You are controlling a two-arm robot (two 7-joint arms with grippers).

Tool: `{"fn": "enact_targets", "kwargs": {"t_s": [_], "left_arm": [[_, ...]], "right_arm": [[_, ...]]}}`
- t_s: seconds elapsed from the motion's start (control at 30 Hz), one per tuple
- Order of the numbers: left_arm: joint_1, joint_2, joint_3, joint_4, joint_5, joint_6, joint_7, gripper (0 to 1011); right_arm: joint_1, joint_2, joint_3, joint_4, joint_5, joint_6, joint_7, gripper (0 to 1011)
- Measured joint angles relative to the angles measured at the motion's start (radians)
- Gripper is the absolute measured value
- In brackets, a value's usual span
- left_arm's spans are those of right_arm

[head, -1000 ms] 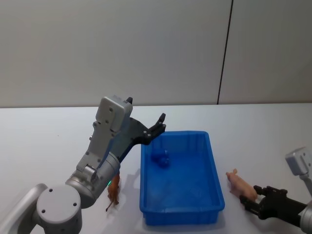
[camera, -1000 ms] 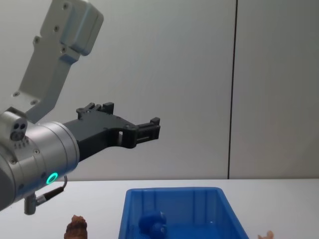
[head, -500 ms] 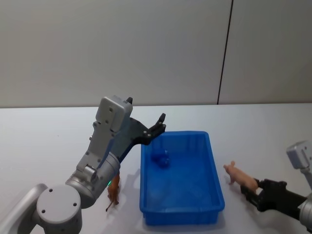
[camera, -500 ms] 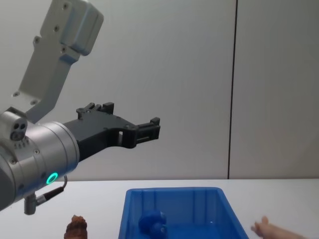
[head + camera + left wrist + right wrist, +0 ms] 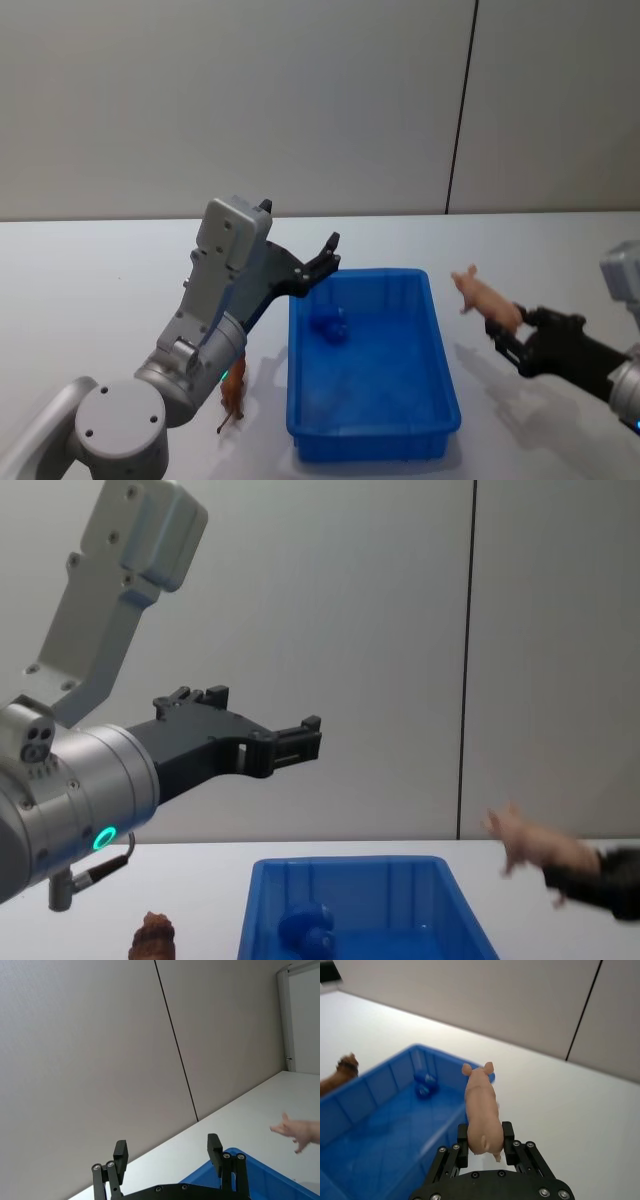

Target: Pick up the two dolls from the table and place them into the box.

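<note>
A solid blue doll (image 5: 328,327) (image 5: 308,927) (image 5: 426,1086) lies inside the blue box (image 5: 446,372) (image 5: 350,865) (image 5: 375,1091) near its far end. On the white table (image 5: 100,270), just left of the box, stands a brown furry doll (image 5: 232,398) (image 5: 153,936) (image 5: 340,1072). My right gripper (image 5: 508,332) (image 5: 485,1132) (image 5: 580,875) is shut on a pink pig doll (image 5: 482,294) (image 5: 482,1110) (image 5: 535,845) (image 5: 297,1132), held in the air beside the box's right wall. My left gripper (image 5: 330,253) (image 5: 167,1145) (image 5: 305,738) hovers open above the box's far left corner, holding nothing.
A grey panelled wall with a dark vertical seam (image 5: 460,110) rises behind the table. The left arm's large grey body (image 5: 215,300) hangs over the brown doll. Bare tabletop lies to the right of the box and behind it.
My right gripper has lifted the pink pig off the table and carried it up and toward the box's right wall. The left arm, the blue doll and the brown doll have not moved.
</note>
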Motion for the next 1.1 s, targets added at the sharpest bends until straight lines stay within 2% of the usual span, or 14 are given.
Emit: {"fn": "enact_targets", "kwargs": {"t_s": [0.33, 0.77, 0.93, 1.0, 1.03, 1.1], "left_arm": [[0.000, 0.000, 0.000, 0.000, 0.000, 0.000, 0.000, 1004], [0.000, 0.000, 0.000, 0.000, 0.000, 0.000, 0.000, 1004], [0.000, 0.000, 0.000, 0.000, 0.000, 0.000, 0.000, 1004], [0.000, 0.000, 0.000, 0.000, 0.000, 0.000, 0.000, 1004], [0.000, 0.000, 0.000, 0.000, 0.000, 0.000, 0.000, 1004], [0.000, 0.000, 0.000, 0.000, 0.000, 0.000, 0.000, 1004]], "right_arm": [[0.046, -0.033, -0.017, -0.032, -0.004, -0.025, 0.037, 380], [0.097, -0.093, -0.069, 0.005, -0.045, 0.020, 0.095, 384], [0.108, -0.109, -0.084, 0.025, -0.058, 0.034, 0.105, 499], [0.114, -0.116, -0.092, 0.036, -0.065, 0.041, 0.108, 626], [0.115, -0.117, -0.093, 0.039, -0.066, 0.041, 0.108, 626], [0.116, -0.120, -0.095, 0.042, -0.068, 0.043, 0.108, 687]]}}
